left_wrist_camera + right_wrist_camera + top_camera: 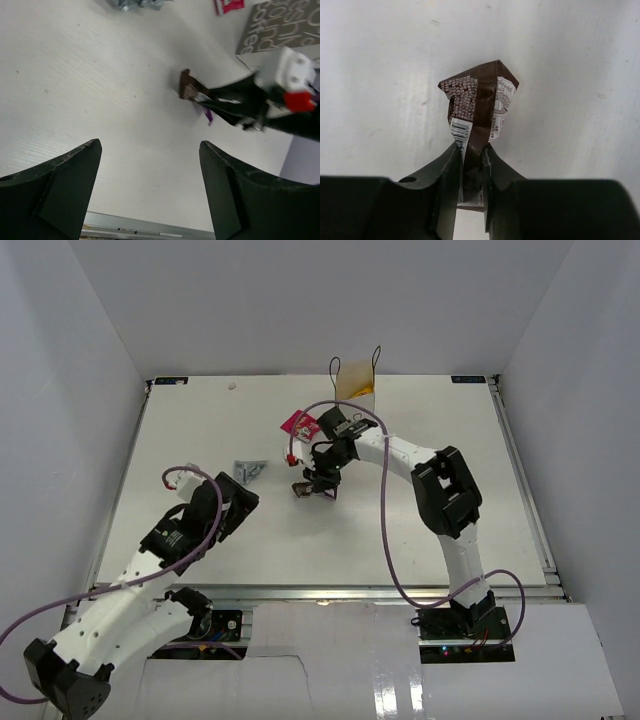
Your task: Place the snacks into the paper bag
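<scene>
My right gripper (472, 155) is shut on the dark brown bar (477, 105) and holds it just over the table's middle (303, 489). The bar also shows in the left wrist view (187, 85), with a small purple scrap (207, 116) under the right gripper. The white paper bag (356, 390) stands upright at the back, beyond the right gripper (315, 486), and yellow shows in its open top. A pink-red packet (300, 424) lies left of the bag. A silver-grey packet (249, 470) lies further left. My left gripper (240, 502) is open and empty, near the silver packet.
The right arm (445, 490) bends across the right half of the table. White walls close in the table on three sides. A metal rail (330, 592) runs along the near edge.
</scene>
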Controlling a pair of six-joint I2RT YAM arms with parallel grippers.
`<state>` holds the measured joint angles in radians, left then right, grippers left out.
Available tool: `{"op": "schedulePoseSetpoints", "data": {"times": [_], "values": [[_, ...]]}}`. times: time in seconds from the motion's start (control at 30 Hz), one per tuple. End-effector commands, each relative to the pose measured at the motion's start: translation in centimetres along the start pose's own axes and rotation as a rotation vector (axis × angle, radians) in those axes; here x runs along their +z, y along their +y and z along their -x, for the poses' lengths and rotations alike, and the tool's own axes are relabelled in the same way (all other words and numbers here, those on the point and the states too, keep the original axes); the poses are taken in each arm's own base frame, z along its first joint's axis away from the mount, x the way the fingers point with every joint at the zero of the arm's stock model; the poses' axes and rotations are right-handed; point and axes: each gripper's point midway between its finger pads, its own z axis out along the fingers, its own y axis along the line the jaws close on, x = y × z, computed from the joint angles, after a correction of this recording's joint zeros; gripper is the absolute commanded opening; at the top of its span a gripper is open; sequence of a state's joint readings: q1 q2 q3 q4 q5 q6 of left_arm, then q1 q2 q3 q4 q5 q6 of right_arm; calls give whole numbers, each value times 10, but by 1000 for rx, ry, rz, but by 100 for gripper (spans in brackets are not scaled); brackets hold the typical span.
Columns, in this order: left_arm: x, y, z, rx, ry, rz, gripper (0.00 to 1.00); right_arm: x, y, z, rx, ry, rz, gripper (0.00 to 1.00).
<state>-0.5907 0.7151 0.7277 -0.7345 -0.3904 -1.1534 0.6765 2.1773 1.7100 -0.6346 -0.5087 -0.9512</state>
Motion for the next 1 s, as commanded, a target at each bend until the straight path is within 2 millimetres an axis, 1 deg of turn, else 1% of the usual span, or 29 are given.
{"op": "schedulePoseSetpoints", "data": {"times": [0.0,0.03,0.07,0.1,0.13,0.17,0.2,0.27,0.3,0.33,0.37,0.4,0.43,0.47,0.5,0.53,0.63,0.7,0.73,0.77,0.83,0.87,0.93,0.97], "values": [[5,0,12,-117,-48,93,89,-72,15,71,-62,-230,-10,24],[11,2,10,-130,-47,127,89,-87,15,86,-68,-281,-19,23],[14,1,12,-133,-55,138,89,-102,13,95,-34,-315,-38,23],[15,0,17,-135,-75,148,89,-128,8,115,-63,-369,-90,23],[19,-4,20,-135,-80,161,89,-149,0,122,-54,-410,-130,23],[22,-3,25,-141,-91,175,89,-167,-9,132,-58,-441,-178,23],[25,-7,27,-142,-86,169,89,-197,-23,142,-44,-490,-258,22],[35,-7,34,-131,-82,187,89,-234,-44,153,-25,-535,-376,22],[38,-13,32,-138,-57,165,89,-259,-61,154,19,-576,-452,20],[41,-13,33,-142,-48,161,89,-273,-77,150,67,-576,-536,18],[47,-10,34,-137,-42,171,89,-284,-89,148,111,-584,-595,16],[49,-13,34,-139,-36,154,89,-296,-101,144,182,-602,-644,15],[51,-14,32,-141,-21,150,89,-307,-118,138,223,-596,-746,15],[53,-12,31,-142,-16,151,89,-314,-125,135,255,-600,-793,16],[54,-11,29,-135,-7,152,89,-316,-132,132,288,-604,-828,14],[54,-11,26,-135,6,145,89,-325,-142,128,348,-631,-898,12],[55,-5,20,-135,21,148,89,-337,-159,119,473,-679,-1010,8],[56,0,14,-137,36,153,89,-342,-168,117,509,-704,-1051,8],[55,0,13,-144,40,147,89,-350,-176,118,538,-739,-1094,8],[55,2,12,-145,44,148,89,-353,-179,119,541,-750,-1107,8],[54,6,8,-148,54,150,89,-359,-183,120,567,-786,-1133,8],[54,6,6,-149,58,150,89,-356,-187,120,573,-794,-1132,10],[53,8,5,-153,61,149,89,-357,-192,123,569,-813,-1151,15],[53,9,4,-154,65,147,89,-352,-196,120,569,-807,-1152,18]]}}
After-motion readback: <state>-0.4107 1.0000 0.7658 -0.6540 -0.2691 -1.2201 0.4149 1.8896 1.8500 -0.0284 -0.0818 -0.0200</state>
